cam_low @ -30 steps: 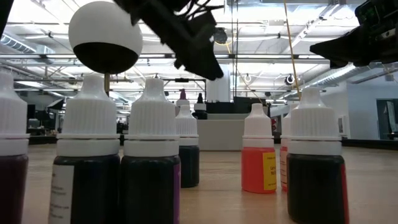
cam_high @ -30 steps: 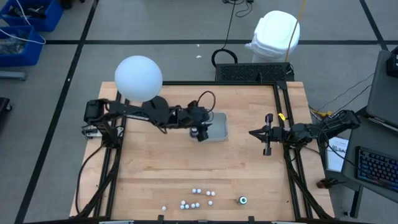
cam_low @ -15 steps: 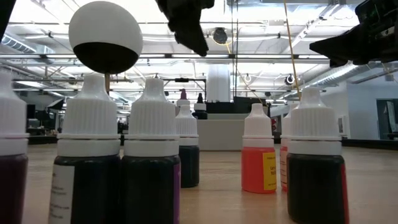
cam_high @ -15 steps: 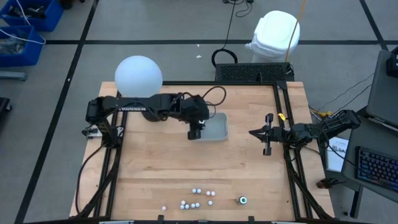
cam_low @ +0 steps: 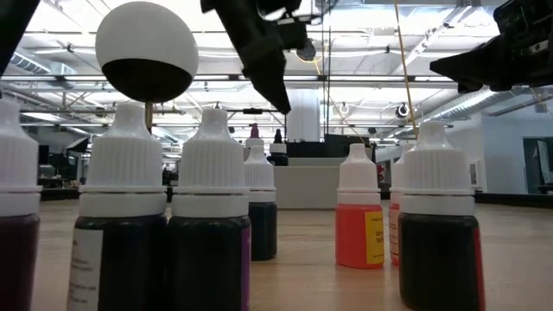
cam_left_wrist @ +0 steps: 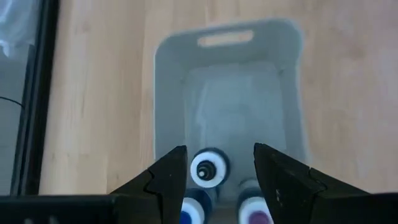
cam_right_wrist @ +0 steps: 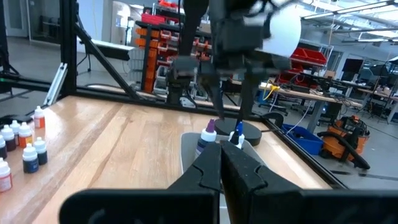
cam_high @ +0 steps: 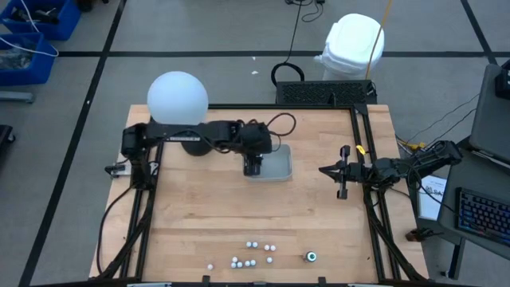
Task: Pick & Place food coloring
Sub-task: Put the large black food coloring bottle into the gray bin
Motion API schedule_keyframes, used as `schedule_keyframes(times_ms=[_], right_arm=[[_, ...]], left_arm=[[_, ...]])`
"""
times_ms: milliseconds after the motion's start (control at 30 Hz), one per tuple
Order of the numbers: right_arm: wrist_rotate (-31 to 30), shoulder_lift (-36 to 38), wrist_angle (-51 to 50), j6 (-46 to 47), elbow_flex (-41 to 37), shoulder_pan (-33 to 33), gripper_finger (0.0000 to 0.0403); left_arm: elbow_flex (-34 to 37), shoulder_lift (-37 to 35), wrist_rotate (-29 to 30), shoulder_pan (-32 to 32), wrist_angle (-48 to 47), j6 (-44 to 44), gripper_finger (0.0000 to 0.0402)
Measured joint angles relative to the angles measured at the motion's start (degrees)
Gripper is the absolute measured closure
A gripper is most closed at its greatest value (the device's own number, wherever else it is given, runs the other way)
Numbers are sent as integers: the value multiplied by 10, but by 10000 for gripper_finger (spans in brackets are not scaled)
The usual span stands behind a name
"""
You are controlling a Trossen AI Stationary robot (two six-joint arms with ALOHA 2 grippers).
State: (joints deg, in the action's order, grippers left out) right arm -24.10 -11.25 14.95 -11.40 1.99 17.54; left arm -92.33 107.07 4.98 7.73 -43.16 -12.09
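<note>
Left gripper (cam_left_wrist: 214, 171) open over tray (cam_left_wrist: 166, 93); bottles (cam_left_wrist: 209, 168) inside.

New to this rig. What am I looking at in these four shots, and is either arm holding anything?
It is a two-arm robot at a wooden table.

The high view looks straight down. The low view sits at table height among the food coloring bottles. Each wrist view looks forward past that arm's own fingers.

From above, the left gripper hangs over a grey tray near the table's middle. Its wrist view shows the jaws apart, with a white-capped bottle visible between them and two more caps beside it in the tray. It does not grip that bottle.

The right gripper waits at the table's right edge, shut and empty.

More bottles stand in a cluster near the front edge, with a dark round jar next to them.
</note>
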Motion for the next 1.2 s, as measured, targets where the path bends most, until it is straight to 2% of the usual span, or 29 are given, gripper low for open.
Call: schedule_keyframes(times_ms=[200,367,600,867,1200], right_arm=[[-1,-3,2,-3,0,0,403],[-1,-3,0,-4,0,0,403],[0,-4,-3,1,0,0,403],[1,-4,-2,0,0,0,403],[1,-4,-2,1,0,0,403]], left_arm=[[0,13,-39,14,-4,-8,211],[0,24,-45,21,-10,1,211],[0,53,-34,20,-12,-3,211],[0,53,-34,20,-21,-6,211],[0,58,0,21,-20,-12,211]])
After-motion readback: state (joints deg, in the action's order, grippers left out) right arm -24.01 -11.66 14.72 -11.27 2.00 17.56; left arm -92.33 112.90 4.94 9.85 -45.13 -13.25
